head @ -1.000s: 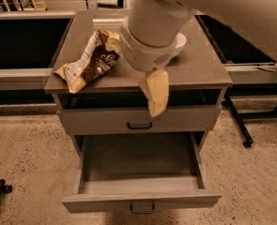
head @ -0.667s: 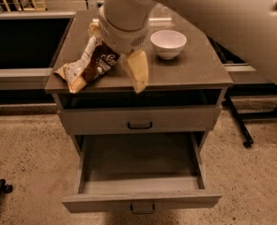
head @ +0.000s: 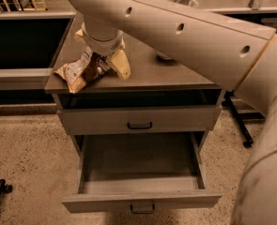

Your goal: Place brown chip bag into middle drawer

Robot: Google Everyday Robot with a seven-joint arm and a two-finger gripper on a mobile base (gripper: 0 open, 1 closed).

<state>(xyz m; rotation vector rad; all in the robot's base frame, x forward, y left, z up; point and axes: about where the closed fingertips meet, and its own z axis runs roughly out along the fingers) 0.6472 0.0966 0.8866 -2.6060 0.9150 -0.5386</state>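
Note:
The brown chip bag (head: 84, 71) lies crinkled on the left front corner of the cabinet top (head: 175, 76), one cream end hanging over the edge. My gripper (head: 100, 53) is down over the bag's far end, open. One cream finger (head: 120, 63) stands right of the bag and the other (head: 80, 35) behind it on the left. The middle drawer (head: 140, 198) is pulled wide open below and its grey box holds nothing.
The handled drawer front (head: 138, 121) above the open drawer is shut. My large arm (head: 199, 36) crosses the upper right and hides most of the white bowl (head: 163, 56). A dark table (head: 20, 41) adjoins the cabinet on the left. A black stand leg (head: 239, 121) is at the right.
My gripper has swung left across the cabinet top, from in front of the white bowl to over the chip bag. The bag and the drawer have not moved.

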